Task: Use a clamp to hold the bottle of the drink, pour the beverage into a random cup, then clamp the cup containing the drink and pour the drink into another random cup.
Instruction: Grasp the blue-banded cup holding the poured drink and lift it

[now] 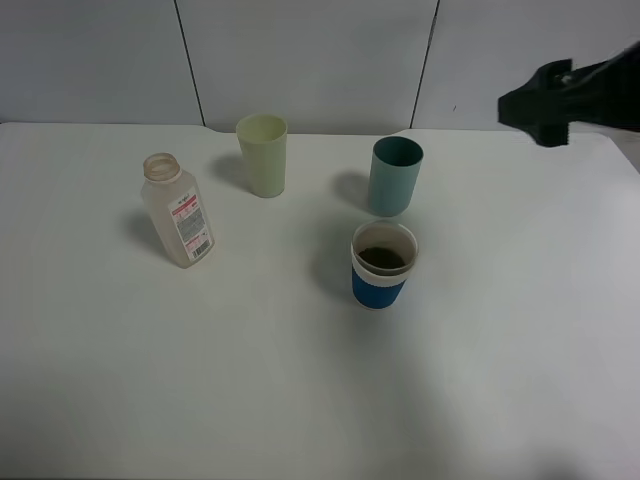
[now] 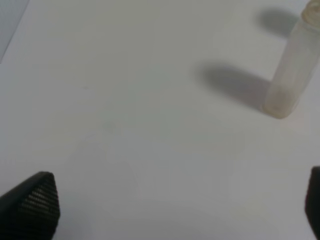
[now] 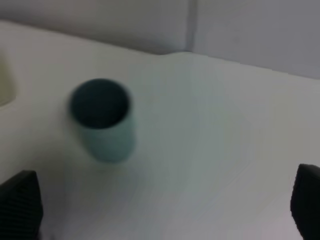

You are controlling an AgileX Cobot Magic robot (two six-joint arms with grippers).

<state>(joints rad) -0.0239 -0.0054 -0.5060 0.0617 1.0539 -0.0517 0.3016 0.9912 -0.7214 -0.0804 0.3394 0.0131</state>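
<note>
A clear, uncapped bottle with a red-and-white label stands at the left of the table. It also shows in the left wrist view. A blue-and-white cup holding dark drink stands near the middle. A teal cup stands just behind it and looks empty in the right wrist view. A pale yellow-green cup stands at the back, left of the teal one. My right gripper hangs open and empty above the back right. My left gripper is open, empty and well short of the bottle.
The white table meets a grey panelled wall at the back. The base of the pale cup shows at the edge of the right wrist view. The left arm is outside the exterior high view.
</note>
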